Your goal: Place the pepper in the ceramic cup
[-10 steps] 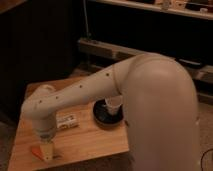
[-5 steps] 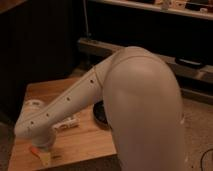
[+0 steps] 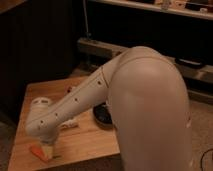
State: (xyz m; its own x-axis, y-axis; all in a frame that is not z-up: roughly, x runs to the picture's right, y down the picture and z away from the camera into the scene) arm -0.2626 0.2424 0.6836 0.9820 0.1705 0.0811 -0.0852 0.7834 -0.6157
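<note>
The orange pepper [image 3: 38, 152] lies on the wooden table [image 3: 85, 140] near its front left edge. My gripper [image 3: 48, 148] is at the end of the white arm, well above the table and the pepper, not touching it. The ceramic cup is hidden behind my arm.
A black bowl [image 3: 102, 116] shows partly at the table's right side, mostly covered by my arm. A white tube with a label [image 3: 69, 124] lies just right of the gripper. The large white arm [image 3: 145, 105] fills the right of the view. Dark shelving stands behind.
The arm's upper part has swung forward and left, now hiding the cup and most of the bowl. The gripper has stayed well above the pepper.
</note>
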